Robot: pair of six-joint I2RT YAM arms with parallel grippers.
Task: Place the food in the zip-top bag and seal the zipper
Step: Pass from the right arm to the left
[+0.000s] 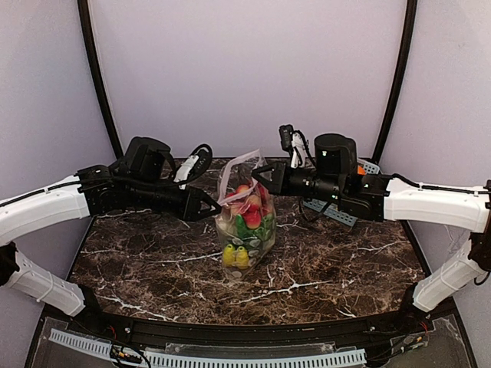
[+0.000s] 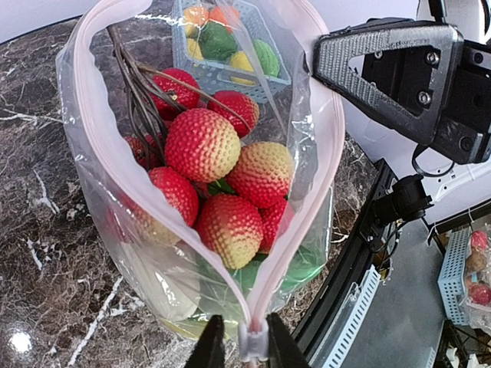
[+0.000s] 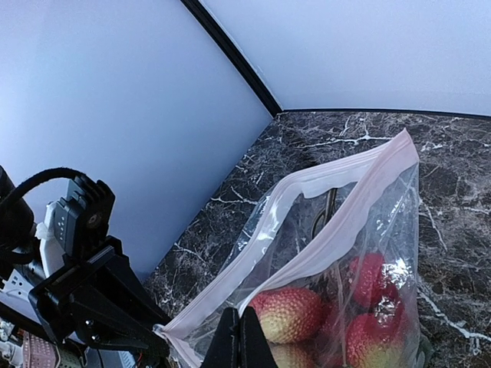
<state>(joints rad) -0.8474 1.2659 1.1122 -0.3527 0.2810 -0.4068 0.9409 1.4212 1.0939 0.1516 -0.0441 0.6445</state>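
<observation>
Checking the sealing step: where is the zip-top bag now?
In the top view, the zip-top bag stands mid-table, with the left gripper at its left side and the right gripper at its upper right, each pinching its mouth edge.

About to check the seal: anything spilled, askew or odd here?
Nothing spilled. The zip-top bag stands upright, food inside. Only oddity: the zipper gapes wide and brown stems rise near its edge, where they might catch in the seal.

The left wrist view's bottom edge cuts off the left tool (image 2: 244,339), only its fingertips (image 2: 213,346) showing beside the zipper (image 2: 321,201). Most of the green food (image 2: 305,265) in the zip-top bag (image 2: 92,192) is hidden under the red fruits (image 2: 203,146); the basket (image 2: 230,75) behind is cropped at the top.
</observation>
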